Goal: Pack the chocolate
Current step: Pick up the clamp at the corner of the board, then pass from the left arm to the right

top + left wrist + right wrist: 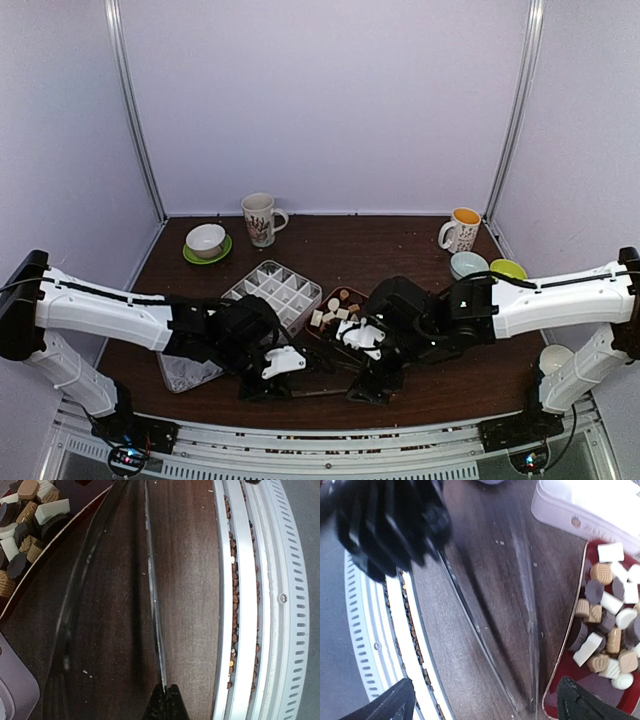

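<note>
The chocolate (338, 308) is a pile of small white, tan and dark pieces on a red tray (570, 672); it also shows in the left wrist view (30, 510) and the right wrist view (607, 630). A clear plastic lid (110, 605) is held up off the table in front of the tray and also shows in the right wrist view (505, 605). My left gripper (167, 692) is shut on the lid's thin edge. My right gripper (485, 690) is open, its fingers either side of the lid's other end, not touching it. Both grippers (265, 385) (375, 385) are low at the table's front.
A white compartment box (275, 290) sits behind the left gripper. A mug (262, 217) and a bowl on a green plate (206, 240) stand at the back left. An orange-lined mug (461, 230) and two bowls (485, 266) stand at the back right. The metal rail (240, 605) borders the front edge.
</note>
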Action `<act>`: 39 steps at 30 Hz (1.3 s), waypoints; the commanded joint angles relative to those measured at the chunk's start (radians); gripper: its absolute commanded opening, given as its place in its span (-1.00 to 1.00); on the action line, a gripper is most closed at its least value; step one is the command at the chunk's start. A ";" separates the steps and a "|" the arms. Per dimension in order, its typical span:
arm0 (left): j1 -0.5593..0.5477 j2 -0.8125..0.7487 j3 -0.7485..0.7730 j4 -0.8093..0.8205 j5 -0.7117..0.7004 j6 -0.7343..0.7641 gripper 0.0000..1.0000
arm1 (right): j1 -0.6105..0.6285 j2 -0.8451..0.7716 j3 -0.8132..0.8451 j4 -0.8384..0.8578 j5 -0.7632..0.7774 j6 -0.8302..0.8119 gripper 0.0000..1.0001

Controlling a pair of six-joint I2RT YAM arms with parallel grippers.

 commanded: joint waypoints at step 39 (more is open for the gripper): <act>-0.003 -0.169 -0.006 0.028 0.001 0.059 -0.68 | -0.001 0.021 -0.071 0.052 0.032 -0.026 -0.28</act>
